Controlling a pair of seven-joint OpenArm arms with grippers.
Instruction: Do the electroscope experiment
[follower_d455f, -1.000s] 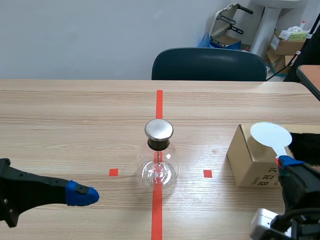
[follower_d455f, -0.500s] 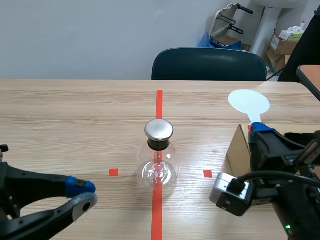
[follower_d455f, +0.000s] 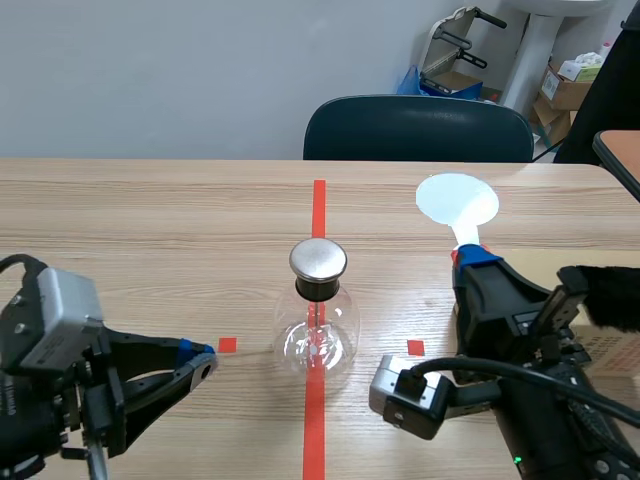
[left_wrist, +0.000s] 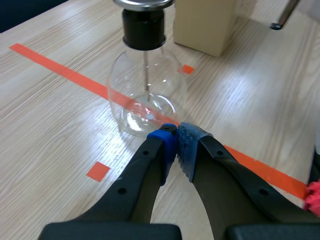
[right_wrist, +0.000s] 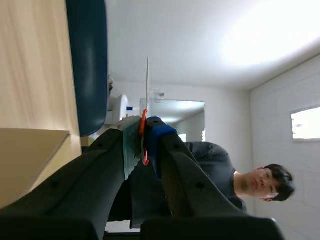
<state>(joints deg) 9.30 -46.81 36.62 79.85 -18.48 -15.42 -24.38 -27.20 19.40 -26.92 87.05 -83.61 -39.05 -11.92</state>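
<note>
White plastic first: the round paddle disc (follower_d455f: 457, 200) that was held up beside the cardboard box (left_wrist: 205, 25) and the black fur (follower_d455f: 612, 298) a second ago is still up in the air, and it has come over from the right toward the middle of the counter (follower_d455f: 150, 230). My right jaws are pinching its handle just under the disc. In the right wrist view the paddle (right_wrist: 147, 90) shows edge-on, clamped between the two pads. My left arm (follower_d455f: 60, 370) has swung round as well. Its jaws were spread half a second ago and are now pressed together on nothing, with the tips just short of the base of the electroscope flask (left_wrist: 146, 95) and pointing at it without touching. The flask (follower_d455f: 317, 335) has not shifted and stands upright on the centre tape line (follower_d455f: 318, 205), with its metal cap (follower_d455f: 318, 259) bare. I read this as the rubbing step being done and the carry under way, with the disc on its way to the cap. It is not there yet, being off to the right of the cap and farther back. What is left is to ease it over and down. I cannot tell how the leaves inside the glass stand.
</note>
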